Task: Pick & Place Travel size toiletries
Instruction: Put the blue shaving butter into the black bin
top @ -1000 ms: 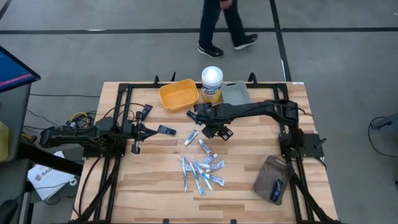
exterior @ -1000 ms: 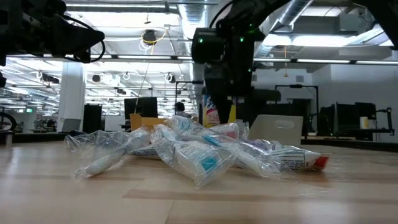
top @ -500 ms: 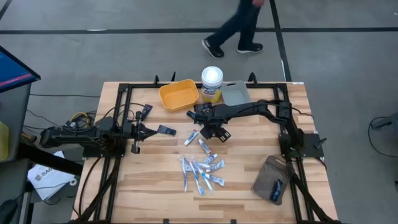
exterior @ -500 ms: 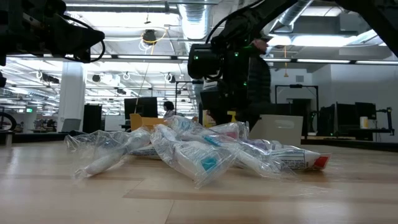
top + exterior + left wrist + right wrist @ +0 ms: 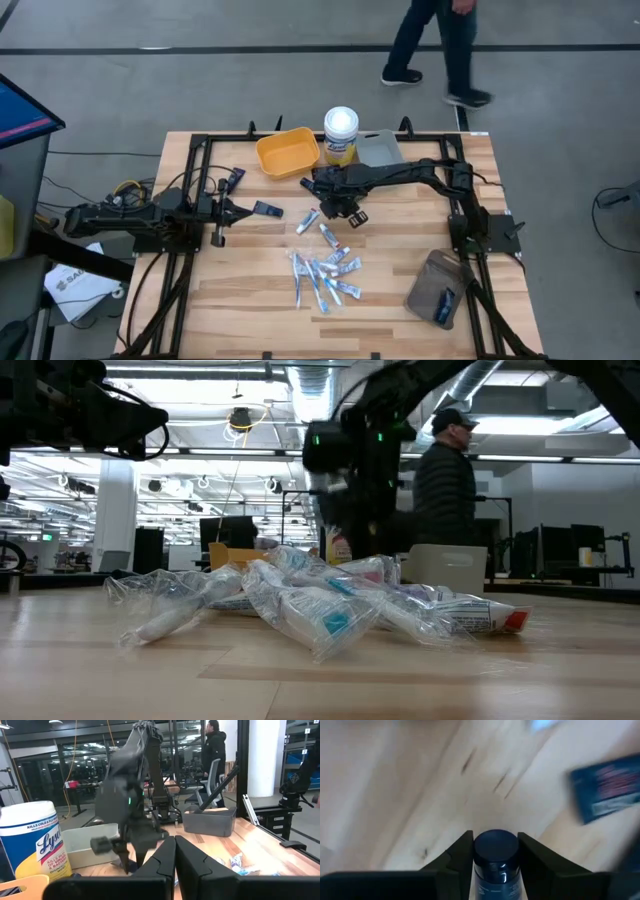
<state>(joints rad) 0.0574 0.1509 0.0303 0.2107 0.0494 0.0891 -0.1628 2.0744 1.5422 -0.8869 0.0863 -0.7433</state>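
The yellow canister (image 5: 31, 842) reads "Lysol" in blue script, with "KILLS COLD & FLU" printed above it.

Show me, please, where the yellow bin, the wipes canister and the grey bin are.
yellow bin (image 5: 287, 153): high view, on its inner floor.
wipes canister (image 5: 341, 123): high view, on its white lid.
grey bin (image 5: 379, 150): high view, on its inner floor.

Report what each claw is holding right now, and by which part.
The right claw grips a dark navy tube by its capped end. The left claw holds nothing.
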